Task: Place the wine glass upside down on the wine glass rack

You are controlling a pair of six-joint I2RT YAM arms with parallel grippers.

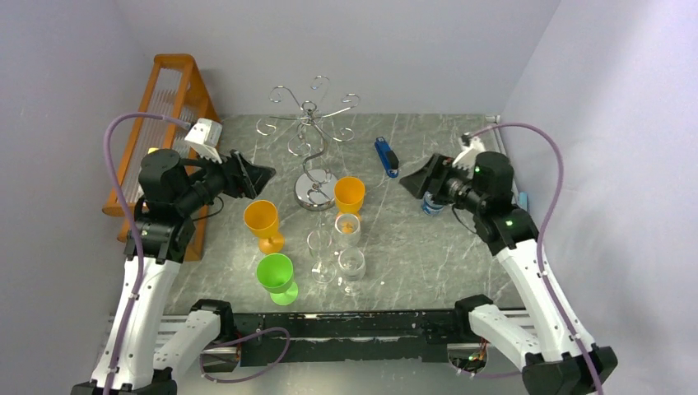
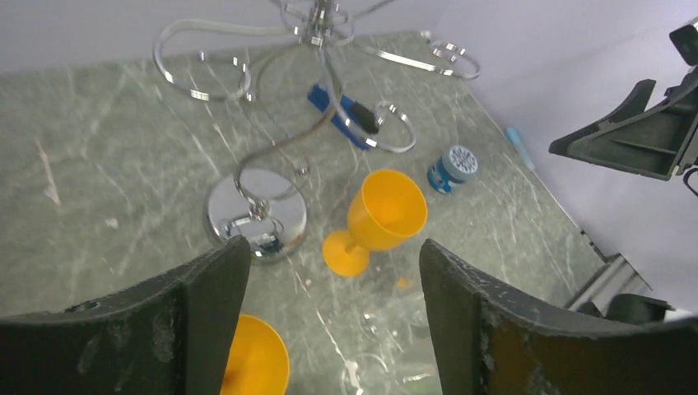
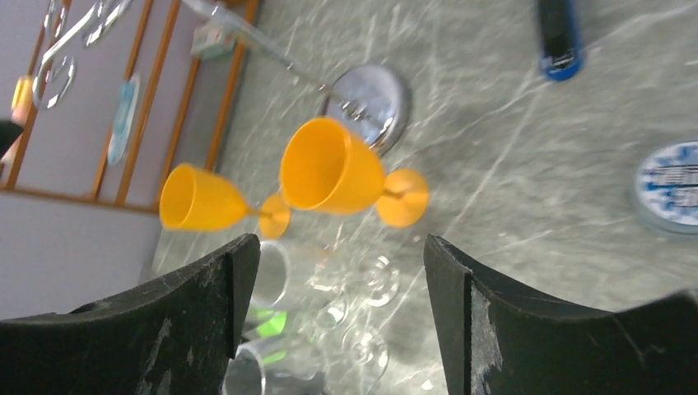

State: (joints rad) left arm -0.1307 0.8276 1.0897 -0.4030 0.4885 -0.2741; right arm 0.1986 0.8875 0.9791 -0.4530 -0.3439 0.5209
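Both gape wide, empty: left gripper (image 1: 263, 174); right gripper (image 1: 409, 183); blue tin (image 2: 453, 167) print illegible.

High rear overview, wrist views low, inward, sharing wine glass rack (image 1: 314, 191)

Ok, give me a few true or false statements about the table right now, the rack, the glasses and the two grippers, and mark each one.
1. The left gripper and the right gripper are both open and hold nothing. True.
2. A glass already hangs on the wine glass rack. False: its hooks are bare, and the clear wine glasses stand upright on the table.
3. Two orange goblets stand near the rack's base. True.
4. The green goblet stands behind the rack. False: it stands in front of it, toward the arms' bases.
5. The orange wooden shelf is on the right arm's side. False: it is on the left arm's side.
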